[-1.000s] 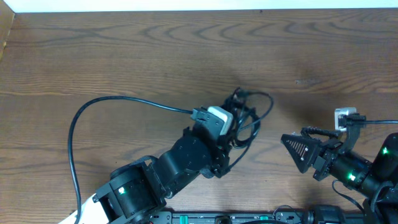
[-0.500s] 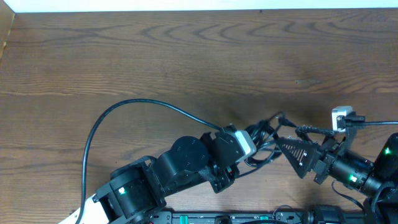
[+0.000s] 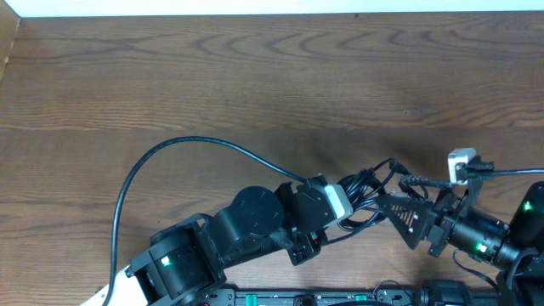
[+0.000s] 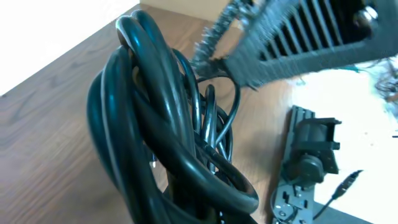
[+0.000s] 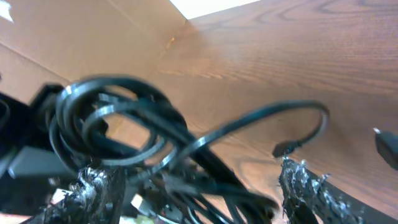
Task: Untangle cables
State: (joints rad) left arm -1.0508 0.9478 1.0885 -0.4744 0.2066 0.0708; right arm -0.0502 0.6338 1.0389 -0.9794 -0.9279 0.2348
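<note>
**Entry 1, near edge, left of middle.** The left arm [image 3: 212, 246] is stretching rightward along the near edge of the worktop [image 3: 255, 76]. Its thick black feed cord [image 3: 127, 178] is arching out over the wood toward the left edge.

**Entry 2, left gripper [image 3: 353, 197].** From overhead the fingers are hiding under the wrist housing, and they are not showing in the left wrist view either. The jaws are pinching fully together, and the cables are rising straight out of them.

**Entry 3, cables [image 3: 367, 189].** Thin black cords are bunching in one knot close to the near edge, right of middle, between the two grippers. From overhead the knot is reading only as a dark tangle. The left wrist view is showing several glossy loops stacking and crossing right at the lens. The right wrist view is showing one loose strand curving away to a small plug [image 5: 283, 148].

**Entry 4, right gripper [image 5: 199, 186].** It is standing wide, its fingertips [image 5: 301, 186] well apart, with strands of the bundle passing between them and nothing being clamped. The left wrist view is catching its ribbed finger [image 4: 298, 43] crossing above the loops.
</note>
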